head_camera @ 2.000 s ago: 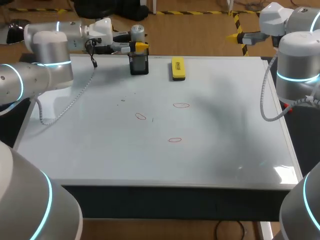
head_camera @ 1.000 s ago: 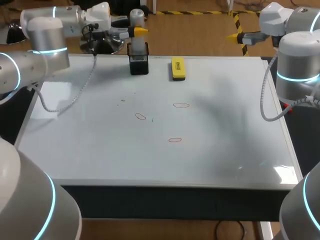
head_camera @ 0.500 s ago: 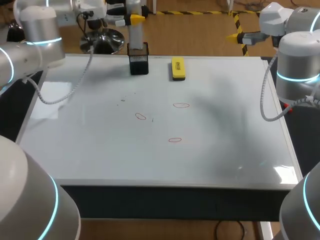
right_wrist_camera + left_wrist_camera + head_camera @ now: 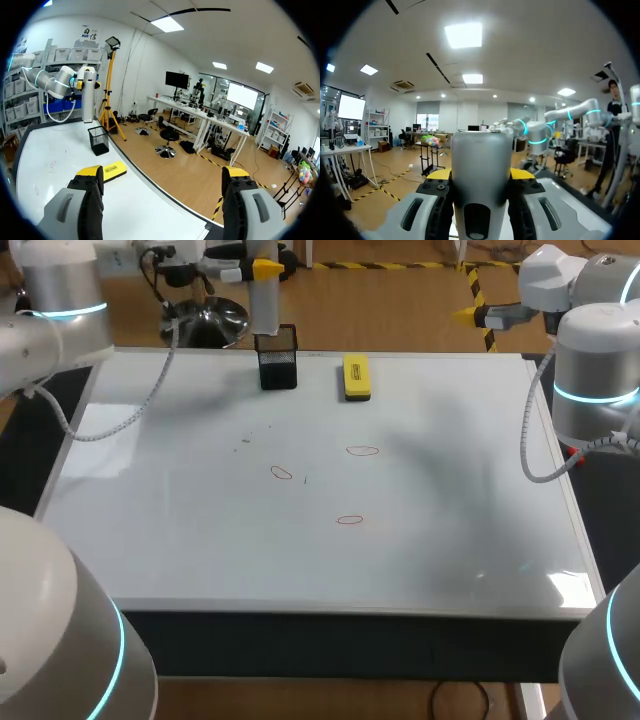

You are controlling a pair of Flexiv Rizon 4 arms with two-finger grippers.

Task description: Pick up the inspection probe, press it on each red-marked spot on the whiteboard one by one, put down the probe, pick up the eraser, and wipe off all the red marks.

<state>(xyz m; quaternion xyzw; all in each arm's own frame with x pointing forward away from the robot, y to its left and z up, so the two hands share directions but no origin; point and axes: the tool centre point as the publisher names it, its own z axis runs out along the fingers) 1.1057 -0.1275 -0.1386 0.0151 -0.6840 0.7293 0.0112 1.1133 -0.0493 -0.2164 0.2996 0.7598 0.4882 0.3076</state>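
1. The left gripper is clamped on the inspection probe, with a yellow fingertip on either side of its grey barrel. The hold looks square, so I would leave it as it is.
2. The probe hangs upright over the far edge of the whiteboard, its lower end about level with the rim of the black holder. I cannot tell whether it is clear of the rim, so a straight lift before any sideways travel seems safest.
3. Next, bring it nearward to the far-right mark, the left mark and the near mark. Keep it vertical and press gently on each.
4. Pass left of the yellow eraser, which lies just right of the holder.
5. The right gripper is spread wide and empty, off the far right corner, and can wait.
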